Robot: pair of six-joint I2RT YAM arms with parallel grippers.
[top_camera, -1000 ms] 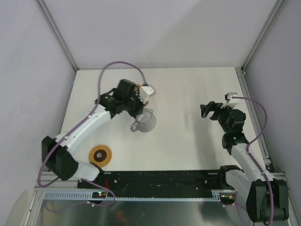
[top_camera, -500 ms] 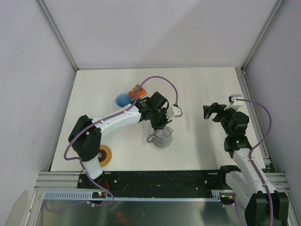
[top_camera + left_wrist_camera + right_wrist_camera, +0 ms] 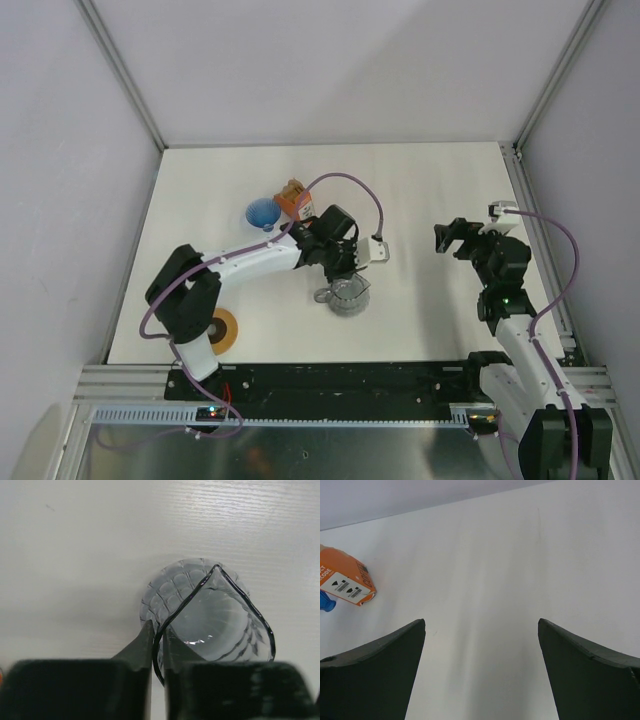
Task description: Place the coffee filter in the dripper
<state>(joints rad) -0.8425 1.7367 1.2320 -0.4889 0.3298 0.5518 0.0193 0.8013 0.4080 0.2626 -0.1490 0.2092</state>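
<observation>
Overhead, white table [image 3: 440,180], pale walls [image 3: 330,70] on 3 sides (left gripper [image 3: 158,630] tight on glass jug [image 3: 210,625], right gripper [image 3: 481,625] agape)

Your left arm [image 3: 250,262] reaches from its base toward the middle, with the elbow folded low on the left, the forearm running rightward and the wrist tipped down. Your left end effector [image 3: 157,635] is closed, its two fingers pinching the thin rim of a clear glass jug [image 3: 210,615], one finger outside the wall and one inside. Your right arm [image 3: 520,330] stands on its own side, forearm raised and wrist turned leftward. Your right end effector [image 3: 481,625] hangs wide open, its fingers spread far apart.
</observation>
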